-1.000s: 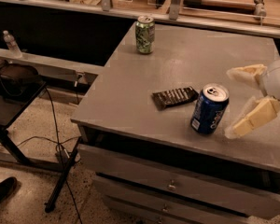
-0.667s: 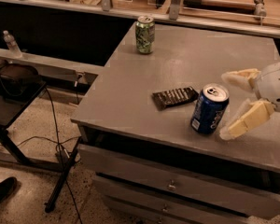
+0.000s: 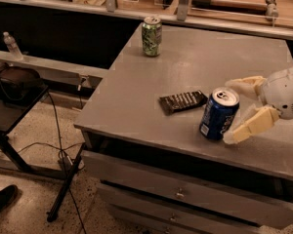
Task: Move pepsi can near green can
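The pepsi can (image 3: pixel 219 113), dark blue with a silver top, stands upright near the front edge of the grey table (image 3: pixel 195 62). The green can (image 3: pixel 151 36) stands upright at the table's far left corner, well away from the blue can. My gripper (image 3: pixel 232 112) comes in from the right with its cream fingers (image 3: pixel 251 125) spread open; the tips reach the right side of the pepsi can, one behind it and one in front, not closed on it.
A dark flat packet (image 3: pixel 182 101) lies on the table just left of the pepsi can. Drawers (image 3: pixel 185 194) sit below the table front. A black stand with a bag (image 3: pixel 14 84) and cables are on the floor at left.
My gripper has moved left, closer to the pepsi can, with its fingers still spread. The cans and the packet have not moved.
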Robot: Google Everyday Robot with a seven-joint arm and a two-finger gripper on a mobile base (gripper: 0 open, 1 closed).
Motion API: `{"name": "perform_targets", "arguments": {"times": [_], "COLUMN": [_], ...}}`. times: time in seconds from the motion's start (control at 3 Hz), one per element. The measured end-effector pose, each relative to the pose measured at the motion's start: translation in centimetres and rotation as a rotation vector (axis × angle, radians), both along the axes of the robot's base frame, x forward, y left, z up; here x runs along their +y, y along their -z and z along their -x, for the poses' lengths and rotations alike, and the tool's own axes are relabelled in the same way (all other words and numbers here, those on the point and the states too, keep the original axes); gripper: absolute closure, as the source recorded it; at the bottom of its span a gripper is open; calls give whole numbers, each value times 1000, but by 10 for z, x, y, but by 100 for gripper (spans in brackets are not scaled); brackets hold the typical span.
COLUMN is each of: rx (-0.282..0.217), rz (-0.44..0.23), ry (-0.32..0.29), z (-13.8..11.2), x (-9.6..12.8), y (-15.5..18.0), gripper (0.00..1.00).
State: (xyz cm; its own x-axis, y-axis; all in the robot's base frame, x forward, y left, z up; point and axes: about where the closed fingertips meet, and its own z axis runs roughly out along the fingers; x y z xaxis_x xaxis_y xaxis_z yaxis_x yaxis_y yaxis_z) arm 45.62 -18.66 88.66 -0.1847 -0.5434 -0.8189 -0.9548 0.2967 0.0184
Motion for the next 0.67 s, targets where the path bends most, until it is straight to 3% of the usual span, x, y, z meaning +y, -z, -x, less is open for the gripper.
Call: {"name": "perform_targets", "arguments": {"times": [0.33,0.67], "rx": [-1,-1], "rz": [1,2], "ry": [-5,-8], "z": [0,0], "x": [2,4], "y": [0,-1], "gripper": [41,43]}}
